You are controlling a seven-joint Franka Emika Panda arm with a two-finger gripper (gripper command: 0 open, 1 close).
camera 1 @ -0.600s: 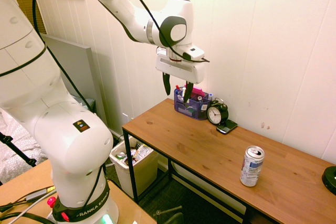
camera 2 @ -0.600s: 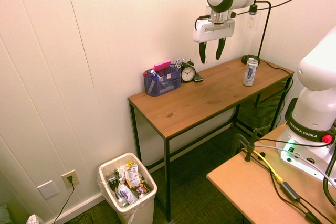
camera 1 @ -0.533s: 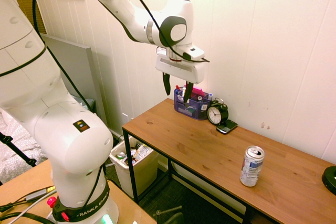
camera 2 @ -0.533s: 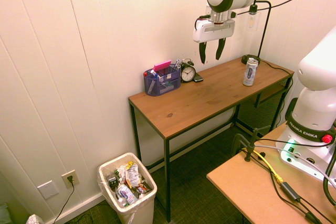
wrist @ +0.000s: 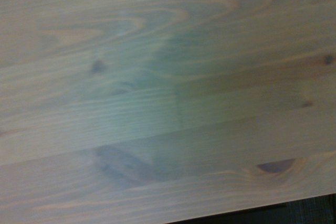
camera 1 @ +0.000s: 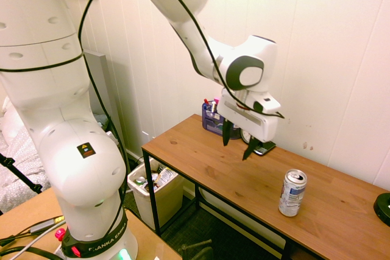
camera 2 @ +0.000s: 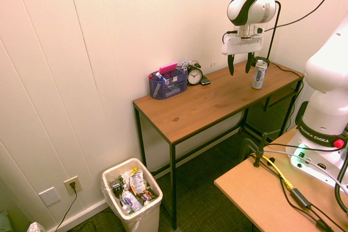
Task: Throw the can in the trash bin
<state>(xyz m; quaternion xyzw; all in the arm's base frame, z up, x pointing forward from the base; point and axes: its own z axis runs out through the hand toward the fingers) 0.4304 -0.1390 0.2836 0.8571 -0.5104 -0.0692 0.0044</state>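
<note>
The slim silver can (camera 1: 292, 193) stands upright on the wooden table (camera 1: 213, 172), toward its right end in the first exterior view; it shows as the can (camera 2: 259, 74) in the second. My gripper (camera 1: 237, 141) hangs open above the table, empty, a short way left of the can and clear of it. From the other side the gripper (camera 2: 240, 63) sits just left of the can, its fingers pointing down. The cream trash bin (camera 2: 133, 198) stands on the floor left of the table, rubbish inside; the bin (camera 1: 152, 190) shows under the table's near end. The wrist view holds only blurred wood grain (wrist: 168, 98).
A blue organizer (camera 2: 167, 81) with pens, an alarm clock (camera 2: 194, 74) and a small dark phone (camera 1: 263, 147) sit along the wall side of the table. A dark lamp base (camera 1: 383, 205) stands at the far right end. The white panelled wall runs close behind.
The arm has swung down and toward the can: the gripper was higher, between the organizer and the can, and now hangs low over the table beside the can. The can has not moved.
</note>
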